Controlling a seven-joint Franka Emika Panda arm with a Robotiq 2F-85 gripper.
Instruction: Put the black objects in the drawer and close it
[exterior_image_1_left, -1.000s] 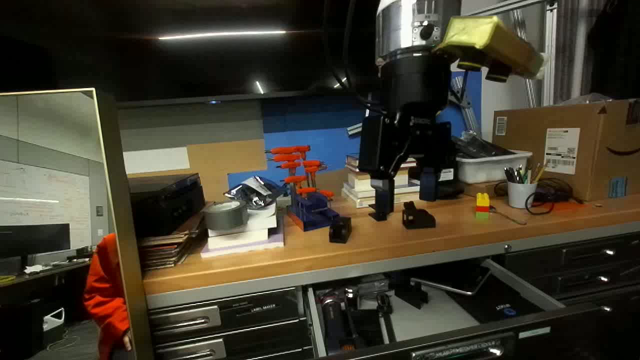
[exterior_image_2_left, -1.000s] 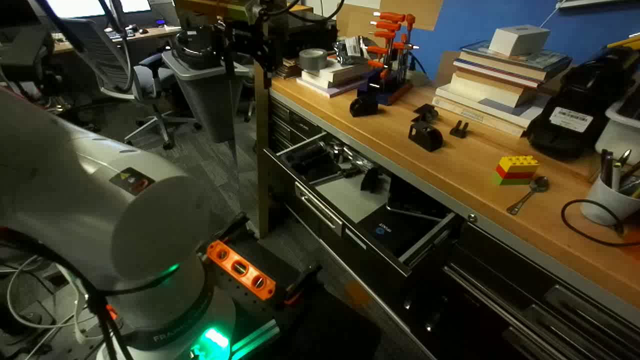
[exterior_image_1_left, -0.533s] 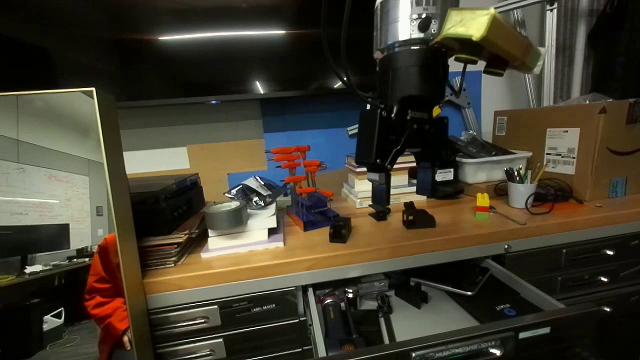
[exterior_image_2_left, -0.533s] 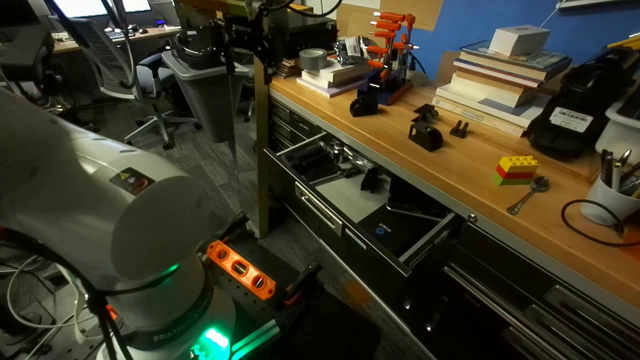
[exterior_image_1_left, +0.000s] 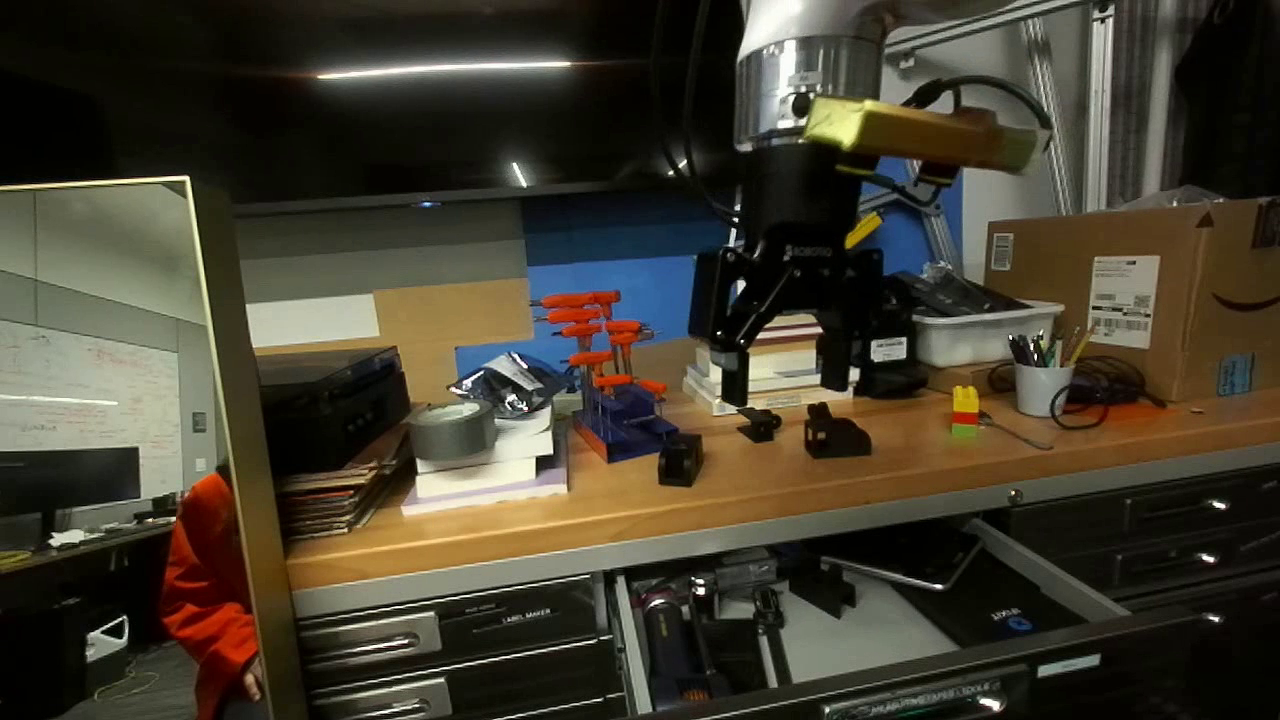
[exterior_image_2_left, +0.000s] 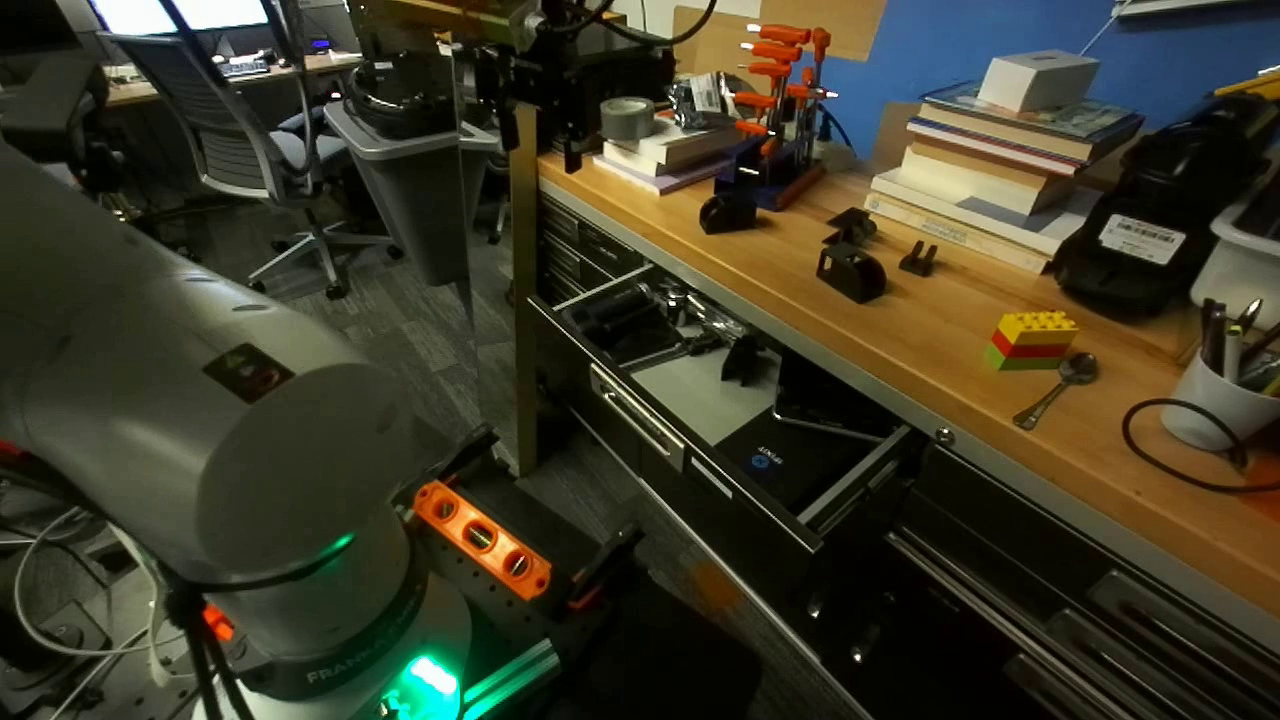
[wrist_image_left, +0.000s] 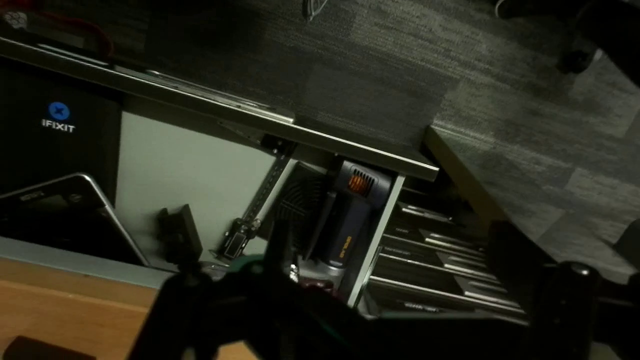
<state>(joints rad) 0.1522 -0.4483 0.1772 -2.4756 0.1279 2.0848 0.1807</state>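
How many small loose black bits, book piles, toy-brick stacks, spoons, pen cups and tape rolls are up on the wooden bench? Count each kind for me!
Small black bits: 4
Book piles: 2
Toy-brick stacks: 1
Spoons: 1
Pen cups: 1
Tape rolls: 1, on top of a book pile
Total: 10

The gripper (exterior_image_1_left: 785, 381) hangs beneath the wrist (exterior_image_1_left: 770, 92), pointing down, its two fingers (exterior_image_1_left: 735, 378) spread well apart. In an exterior view, the base (exterior_image_2_left: 335, 610) of the arm (exterior_image_2_left: 170, 330) glows green.
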